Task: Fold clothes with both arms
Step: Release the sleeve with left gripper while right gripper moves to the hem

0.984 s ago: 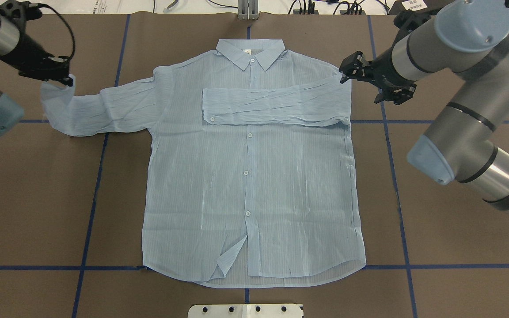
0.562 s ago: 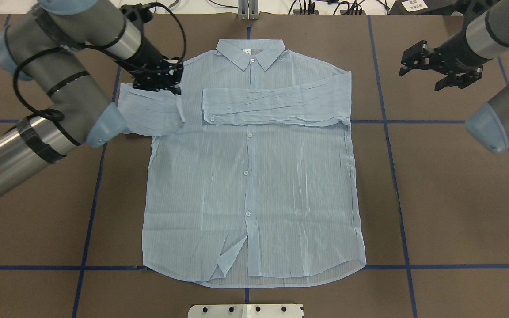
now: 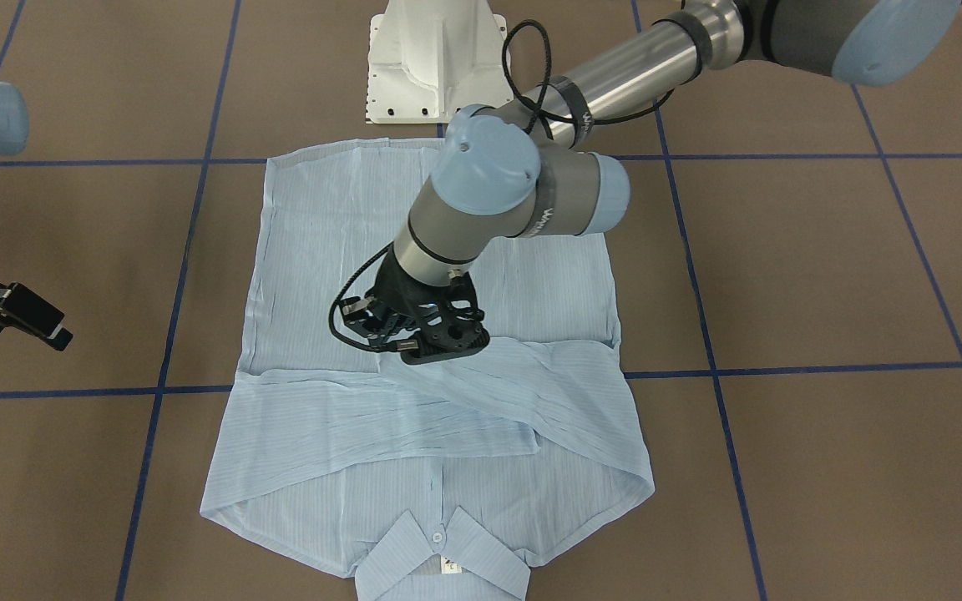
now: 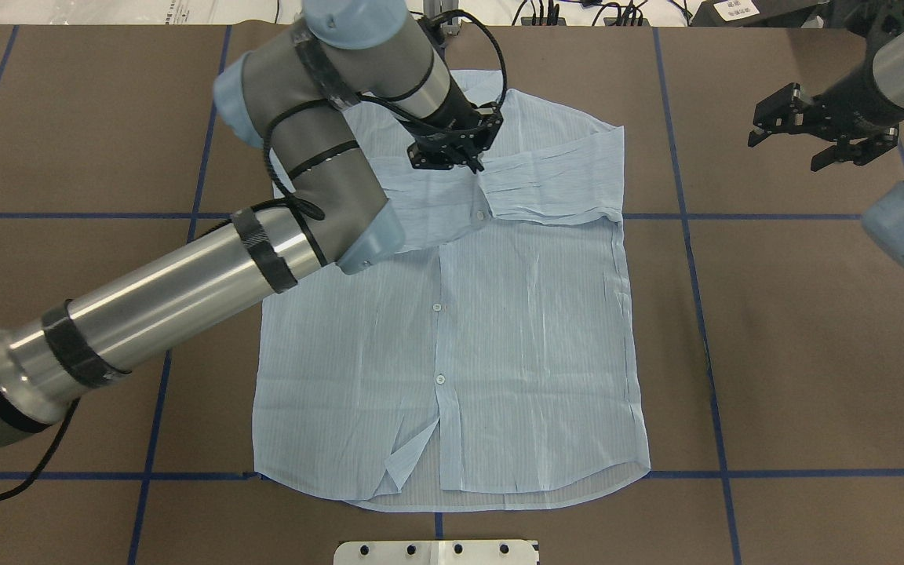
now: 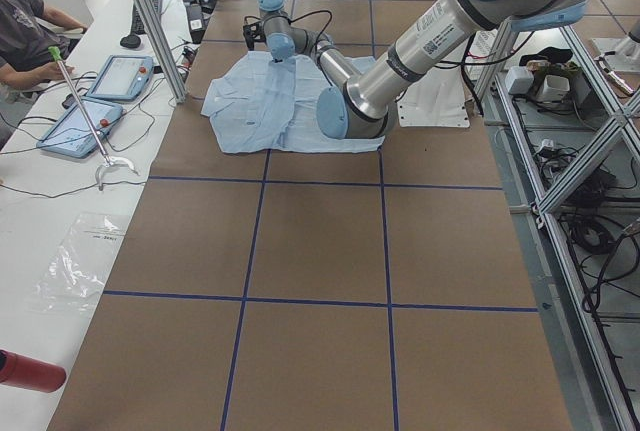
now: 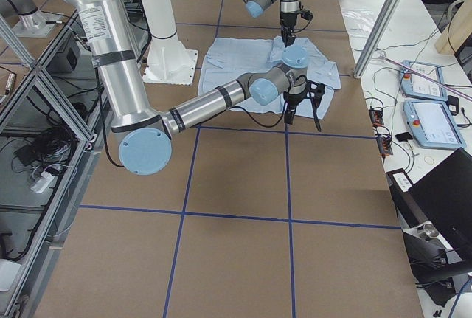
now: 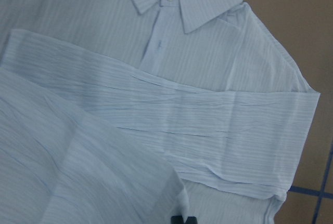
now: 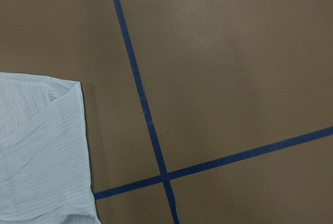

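Since the earlier overhead frame the left claw [image 4: 464,157] had carried the left sleeve [image 4: 436,208] in from the shoulder to mid-chest, and the right claw [image 4: 789,145] had drawn off rightward. Overhead, the shirt [image 4: 499,337] lay flat, front up, mid-bench [image 4: 774,353], its long axis running from the hem near the robot to the far collar. The left claw seemed clenched on the cuff, just over the right sleeve [image 4: 562,184], which was already folded crosswise. The right claw hung released and empty, well beyond the shirt's right edge, so the left arm was far nearer. Front-facing, the left sleeve slanted from shoulder to claw, nearly across the shirt. The side views added little. The left wrist view showed the collar [image 7: 171,0] ahead, and the right wrist view showed only a shirt corner.
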`<control>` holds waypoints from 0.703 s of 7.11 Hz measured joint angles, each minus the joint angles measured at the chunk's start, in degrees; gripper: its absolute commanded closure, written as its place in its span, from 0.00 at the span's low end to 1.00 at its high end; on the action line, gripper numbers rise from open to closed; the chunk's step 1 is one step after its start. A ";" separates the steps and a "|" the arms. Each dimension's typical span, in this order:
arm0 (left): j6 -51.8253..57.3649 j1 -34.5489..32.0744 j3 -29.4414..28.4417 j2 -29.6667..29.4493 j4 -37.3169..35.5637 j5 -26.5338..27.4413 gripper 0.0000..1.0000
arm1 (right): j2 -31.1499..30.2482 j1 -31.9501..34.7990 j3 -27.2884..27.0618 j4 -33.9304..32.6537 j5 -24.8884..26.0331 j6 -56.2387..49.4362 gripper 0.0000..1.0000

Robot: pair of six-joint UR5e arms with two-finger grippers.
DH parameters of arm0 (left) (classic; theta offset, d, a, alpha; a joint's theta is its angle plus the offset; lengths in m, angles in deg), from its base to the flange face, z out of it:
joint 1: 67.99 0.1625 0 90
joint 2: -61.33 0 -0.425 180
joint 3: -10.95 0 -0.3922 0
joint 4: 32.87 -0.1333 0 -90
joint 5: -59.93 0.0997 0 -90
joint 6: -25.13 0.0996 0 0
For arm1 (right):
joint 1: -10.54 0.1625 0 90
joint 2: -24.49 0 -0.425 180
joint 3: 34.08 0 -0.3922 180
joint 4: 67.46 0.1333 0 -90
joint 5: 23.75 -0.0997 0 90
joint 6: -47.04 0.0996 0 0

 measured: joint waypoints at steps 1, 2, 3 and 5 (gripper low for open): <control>-0.73 1.23 -2.61 -1.98 1.92 2.07 0.08 | -0.04 -0.02 -0.02 0.01 -0.55 0.18 0.00; -1.30 2.13 -3.67 -3.38 3.55 3.06 0.07 | -0.07 -0.15 -0.24 0.10 -1.65 0.52 0.00; -2.04 2.72 -3.05 -4.27 4.77 3.37 0.05 | -0.16 -0.97 -0.67 0.88 -2.94 2.42 0.00; -3.24 3.41 6.62 0.83 4.88 3.24 0.09 | -1.18 -8.36 -2.25 8.88 0.85 16.50 0.00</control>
